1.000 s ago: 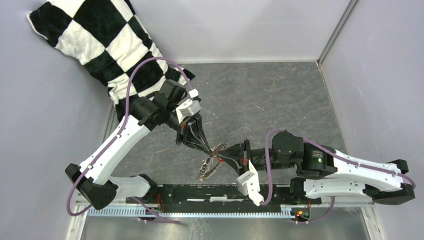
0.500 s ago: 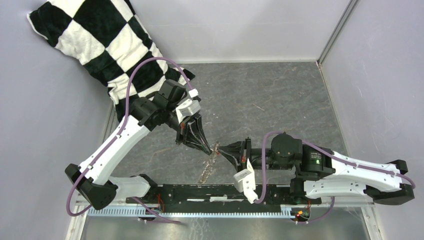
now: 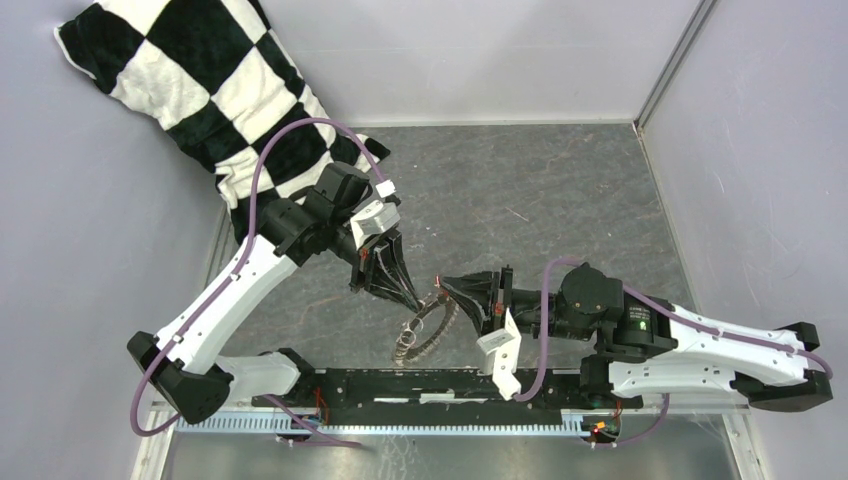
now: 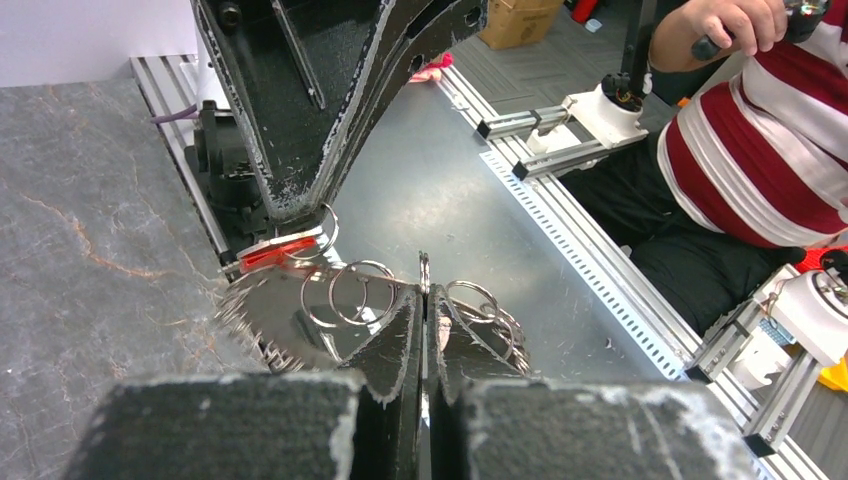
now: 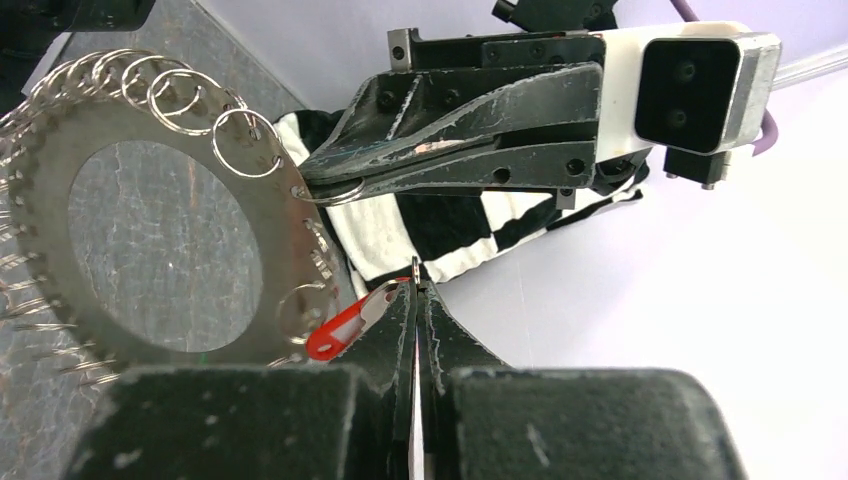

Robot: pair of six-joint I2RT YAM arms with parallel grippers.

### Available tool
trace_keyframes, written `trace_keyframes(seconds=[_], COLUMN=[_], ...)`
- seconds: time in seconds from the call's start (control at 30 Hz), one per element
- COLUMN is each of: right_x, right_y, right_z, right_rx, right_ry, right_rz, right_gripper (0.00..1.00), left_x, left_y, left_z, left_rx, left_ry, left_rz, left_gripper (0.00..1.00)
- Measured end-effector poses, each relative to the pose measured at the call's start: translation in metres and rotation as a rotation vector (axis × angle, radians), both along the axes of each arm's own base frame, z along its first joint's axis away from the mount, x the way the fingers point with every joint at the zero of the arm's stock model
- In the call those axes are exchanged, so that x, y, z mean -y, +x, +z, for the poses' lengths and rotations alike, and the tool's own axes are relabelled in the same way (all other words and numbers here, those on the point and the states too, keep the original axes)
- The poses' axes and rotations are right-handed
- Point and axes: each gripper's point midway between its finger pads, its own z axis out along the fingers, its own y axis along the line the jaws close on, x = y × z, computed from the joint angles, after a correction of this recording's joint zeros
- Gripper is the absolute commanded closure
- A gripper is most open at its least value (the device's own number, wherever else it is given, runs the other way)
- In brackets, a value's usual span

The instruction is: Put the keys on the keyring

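Keys [image 5: 340, 330] first: where are they, and what do we have hold of?

We have them pinched by the end of their red head in the right gripper [image 5: 415, 300], its fingers pressed together with no gap showing. They stick out just past its tips, to one side. They touch or nearly touch the keyring [image 5: 150, 120]; we cannot tell which.

And the keyring itself?

It hangs from the left gripper [image 4: 424, 320], which is closed tight on one of the small wire loops at its rim. The toothed disc sits just beyond and below those tips, between our two grippers, and appears lifted off the counter [image 3: 560, 200].

How do we expect them to handle?

Light and tiny, we judge, with a smooth plastic head that could twist or slip in so narrow a pinch. The keyring looks stiff but thin, and held by one loop it will probably swing when pushed. The wire loops look springy, so we would grip close to the loop we mean to open.
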Motion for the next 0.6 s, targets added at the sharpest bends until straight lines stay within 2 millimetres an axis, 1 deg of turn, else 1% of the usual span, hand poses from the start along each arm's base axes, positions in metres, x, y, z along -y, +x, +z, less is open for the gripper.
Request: trace_keyframes(seconds=[0.1, 0.23, 0.3, 0.43, 0.53, 0.6], right_x=[0.001, -0.001, -0.004, -0.012, -0.015, -0.015], right_y=[0.0, -0.003, -0.005, -0.009, -0.011, -0.013], right_z=[0.004, 0.002, -0.003, -0.02, -0.025, -0.025], right_rx=[0.003, 0.001, -0.003, -0.016, -0.021, -0.023], right_ry=[0.013, 0.006, -0.01, -0.07, -0.088, -0.088], right_rz=[-0.002, 0.016, 0.03, 0.062, 0.077, 0.089], right_gripper=[0.99, 0.99, 0.99, 0.99, 0.99, 0.99], left_x=[0.0, 0.0, 0.0, 0.0, 0.0, 0.0], left_y=[0.0, 0.0, 0.0, 0.001, 0.001, 0.001], left_z=[-0.001, -0.001, -0.001, -0.001, -0.002, -0.002], left_rx=[0.0, 0.001, 0.001, 0.003, -0.001, -0.005], left_ry=[0.0, -0.001, -0.001, -0.001, 0.001, 0.003], left_rz=[0.0, 0.0, 0.0, 0.001, 0.002, 0.004], left_gripper=[0.98, 0.98, 0.98, 0.98, 0.98, 0.98])
